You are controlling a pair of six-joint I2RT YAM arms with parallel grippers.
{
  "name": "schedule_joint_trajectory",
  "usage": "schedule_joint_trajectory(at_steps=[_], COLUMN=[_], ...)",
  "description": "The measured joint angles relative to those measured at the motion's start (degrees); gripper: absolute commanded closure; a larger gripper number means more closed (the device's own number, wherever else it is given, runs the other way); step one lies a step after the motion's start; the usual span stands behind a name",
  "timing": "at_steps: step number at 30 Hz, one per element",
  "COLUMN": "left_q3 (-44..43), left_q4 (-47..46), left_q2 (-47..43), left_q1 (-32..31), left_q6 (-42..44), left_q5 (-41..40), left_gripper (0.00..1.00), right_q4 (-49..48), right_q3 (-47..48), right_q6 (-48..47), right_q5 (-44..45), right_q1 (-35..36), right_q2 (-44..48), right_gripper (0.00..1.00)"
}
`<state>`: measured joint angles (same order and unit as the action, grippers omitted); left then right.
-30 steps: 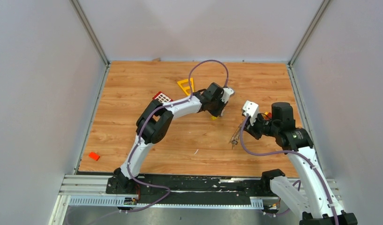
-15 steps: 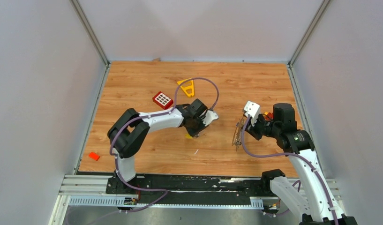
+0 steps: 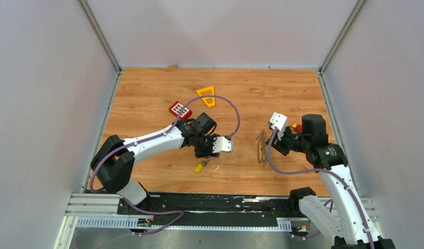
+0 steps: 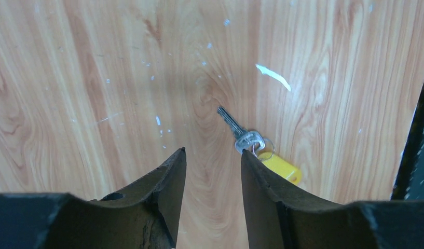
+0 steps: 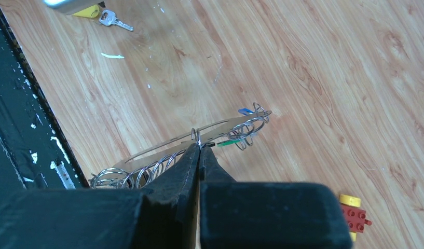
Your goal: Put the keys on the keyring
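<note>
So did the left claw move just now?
Yes. The left claw slid away from the yellow triangle frame, toward the black rail at the near edge.

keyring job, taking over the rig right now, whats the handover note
Left pincer: open, empty, over the table.
Right pincer: shut on the keyring.
Yellow-tagged key: lying loose on the table, just beside the left pincer's tips, not gripped.
Done: a blue tag and a green tag appear to hang on the keyring already.
Left: pick up the yellow-tagged key and thread it onto the keyring.
</note>
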<state>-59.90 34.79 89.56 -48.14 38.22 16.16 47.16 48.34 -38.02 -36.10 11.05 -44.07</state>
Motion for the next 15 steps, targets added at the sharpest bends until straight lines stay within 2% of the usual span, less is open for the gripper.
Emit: schedule_joint_trajectory(at_steps=[3,8,15], left_q3=[1.6,3.6,3.6], left_q4=[1.7,5.7,7.4], left_q2=[-0.3,0.6,1.2], left_q1=[0.0,0.0,0.0], left_q6=[9.0,18.8,25.0], left_q5=[0.5,1.4,4.1], left_gripper=[0.5,0.51,0.52], right_q4=[0.0,0.1,0.1], right_q3=[-0.5,-0.7,-0.7], right_q6=[0.0,0.0,0.0], right_q5=[0.0,0.0,0.0], right_q1=[0.0,0.0,0.0], right_q2=[0.0,0.3,1.4], right_gripper=[1.0,1.0,1.0])
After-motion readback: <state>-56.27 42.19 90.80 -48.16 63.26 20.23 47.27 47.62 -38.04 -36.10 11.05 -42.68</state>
